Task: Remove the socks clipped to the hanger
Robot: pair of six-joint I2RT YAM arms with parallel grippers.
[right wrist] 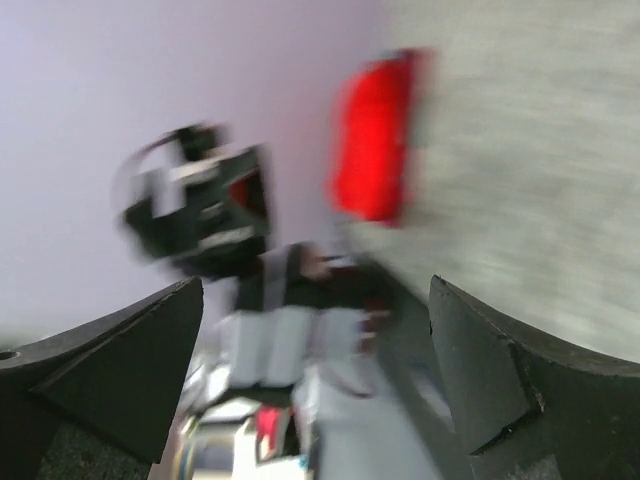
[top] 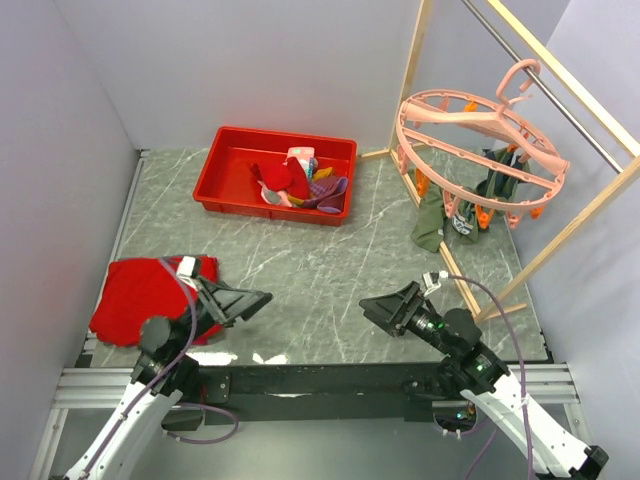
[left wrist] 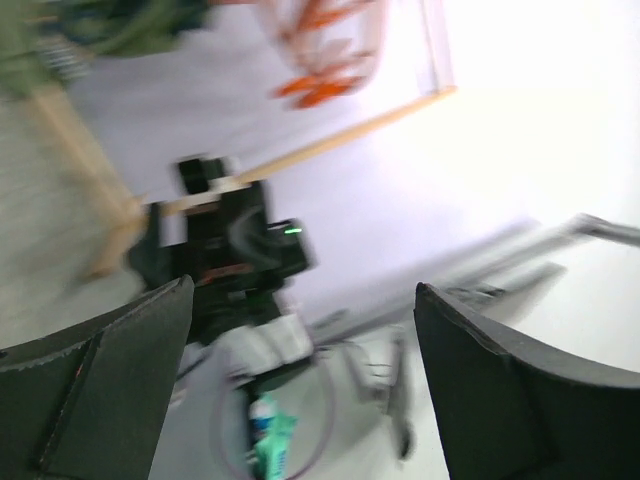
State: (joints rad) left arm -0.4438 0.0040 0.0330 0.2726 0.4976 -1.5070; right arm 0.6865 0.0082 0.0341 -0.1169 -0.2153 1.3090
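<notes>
While the left pincer and the right pincer are held open and empty by the table's near edge, dark socks are clipped to the hanger.
The socks are judged light, soft and limp, and the hanger likely to swing; each is best taken by the bunched cloth just below its clip and drawn downward. The hanger is hung from the rail at the far right, nearer the right pincer, well apart from the left; other socks are piled in the red tray.
</notes>
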